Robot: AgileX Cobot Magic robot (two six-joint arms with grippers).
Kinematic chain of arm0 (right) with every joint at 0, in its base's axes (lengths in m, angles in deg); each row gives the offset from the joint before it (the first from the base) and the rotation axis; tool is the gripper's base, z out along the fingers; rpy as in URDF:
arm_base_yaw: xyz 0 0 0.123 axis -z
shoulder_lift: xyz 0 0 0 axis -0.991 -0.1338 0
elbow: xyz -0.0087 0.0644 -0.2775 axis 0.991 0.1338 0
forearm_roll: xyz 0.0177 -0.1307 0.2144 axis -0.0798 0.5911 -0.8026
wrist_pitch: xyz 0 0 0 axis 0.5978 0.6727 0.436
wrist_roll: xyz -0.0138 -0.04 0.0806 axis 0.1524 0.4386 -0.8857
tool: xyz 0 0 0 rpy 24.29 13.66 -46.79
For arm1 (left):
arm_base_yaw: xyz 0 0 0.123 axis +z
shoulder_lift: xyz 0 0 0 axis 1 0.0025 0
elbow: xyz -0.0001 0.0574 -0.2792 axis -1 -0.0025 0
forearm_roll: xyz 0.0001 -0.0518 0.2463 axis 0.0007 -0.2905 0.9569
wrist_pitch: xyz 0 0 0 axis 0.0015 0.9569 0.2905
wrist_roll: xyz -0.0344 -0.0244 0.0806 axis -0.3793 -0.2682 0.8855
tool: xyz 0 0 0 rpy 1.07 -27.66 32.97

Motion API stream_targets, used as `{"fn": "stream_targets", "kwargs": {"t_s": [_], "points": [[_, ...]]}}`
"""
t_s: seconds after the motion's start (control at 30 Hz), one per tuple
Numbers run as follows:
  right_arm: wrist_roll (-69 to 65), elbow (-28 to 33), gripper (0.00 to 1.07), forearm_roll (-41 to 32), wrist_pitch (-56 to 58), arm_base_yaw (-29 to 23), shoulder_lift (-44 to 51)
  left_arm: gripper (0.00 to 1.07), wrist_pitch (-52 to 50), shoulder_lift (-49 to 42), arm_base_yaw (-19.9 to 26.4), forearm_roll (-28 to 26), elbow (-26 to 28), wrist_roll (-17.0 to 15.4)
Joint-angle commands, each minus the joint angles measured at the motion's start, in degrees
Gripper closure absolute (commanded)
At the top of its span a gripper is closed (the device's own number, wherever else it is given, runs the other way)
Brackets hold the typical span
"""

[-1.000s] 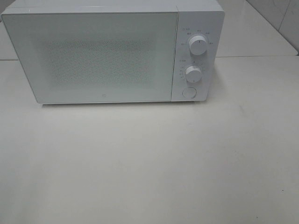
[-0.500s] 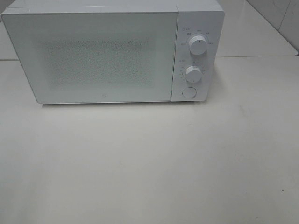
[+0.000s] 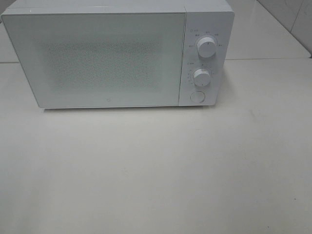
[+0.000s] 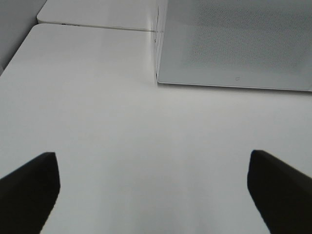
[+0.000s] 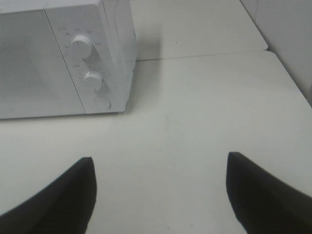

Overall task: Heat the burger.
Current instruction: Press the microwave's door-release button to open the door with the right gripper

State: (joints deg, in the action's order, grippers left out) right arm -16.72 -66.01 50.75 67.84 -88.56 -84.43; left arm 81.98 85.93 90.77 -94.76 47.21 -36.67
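Observation:
The burger is out of view in every frame. A white microwave [image 3: 117, 53] stands at the back of the table with its door [image 3: 97, 61] shut; two knobs [image 3: 206, 48] and a round button [image 3: 197, 96] sit on its right panel. The microwave also shows in the left wrist view [image 4: 234, 44] and the right wrist view [image 5: 63, 58]. My left gripper [image 4: 153, 195] hangs open over bare table in front of the microwave's left corner, nothing between its fingers [image 4: 29, 190]. My right gripper [image 5: 161, 195] is open too, empty, in front of the control panel's side.
The white table [image 3: 156, 170] runs in front of the microwave. A seam to a second table top [image 5: 195, 29] lies behind on the right. Neither arm shows in the high view.

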Motion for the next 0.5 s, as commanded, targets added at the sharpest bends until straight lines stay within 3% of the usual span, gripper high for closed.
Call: {"fn": "stream_targets", "kwargs": {"t_s": [0.03,0.5], "points": [[0.4,-0.4,0.37,0.2,-4.8,0.4,-2.2,0.07,-0.5,-1.3,0.1,-0.1,-0.2,0.0],[0.4,-0.4,0.37,0.3,-19.4,0.4,-21.7,0.07,-0.5,-1.3,0.1,-0.1,-0.2,0.0]]}}
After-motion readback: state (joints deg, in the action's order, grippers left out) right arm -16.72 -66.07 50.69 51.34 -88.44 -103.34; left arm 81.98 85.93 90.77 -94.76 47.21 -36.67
